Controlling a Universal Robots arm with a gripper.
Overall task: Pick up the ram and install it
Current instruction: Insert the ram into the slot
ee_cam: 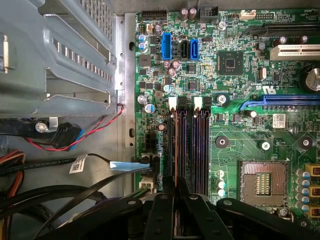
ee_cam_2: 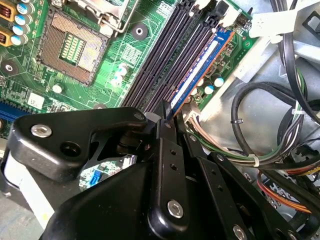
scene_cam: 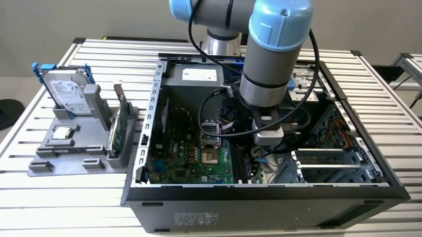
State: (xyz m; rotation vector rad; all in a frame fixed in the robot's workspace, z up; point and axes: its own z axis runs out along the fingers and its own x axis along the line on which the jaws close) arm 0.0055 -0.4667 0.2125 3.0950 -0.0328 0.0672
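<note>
My gripper [scene_cam: 261,157] is down inside the open computer case [scene_cam: 153,113], over the black memory slots [ee_cam_2: 165,55] of the green motherboard [ee_cam: 240,130]. The ram [ee_cam_2: 200,67] is a thin stick seen edge-on with a blue and white strip along it. It stands in the outermost slot, on the side toward the cables. In both wrist views the black fingers [ee_cam: 167,200] close on the ram's [ee_cam: 176,150] near end, with the thin board pinched between them. The stick runs the slot's length toward the white latches [ee_cam: 173,102].
An empty processor socket [ee_cam_2: 75,47] lies beside the slots. Cable bundles [ee_cam_2: 270,125] and a metal drive cage [ee_cam: 60,55] crowd the other side. In the exterior view's left, a grey holder [scene_cam: 72,148] carries a hard drive in a blue frame [scene_cam: 66,91], a small silver chip [scene_cam: 63,132] and an upright green board [scene_cam: 118,126].
</note>
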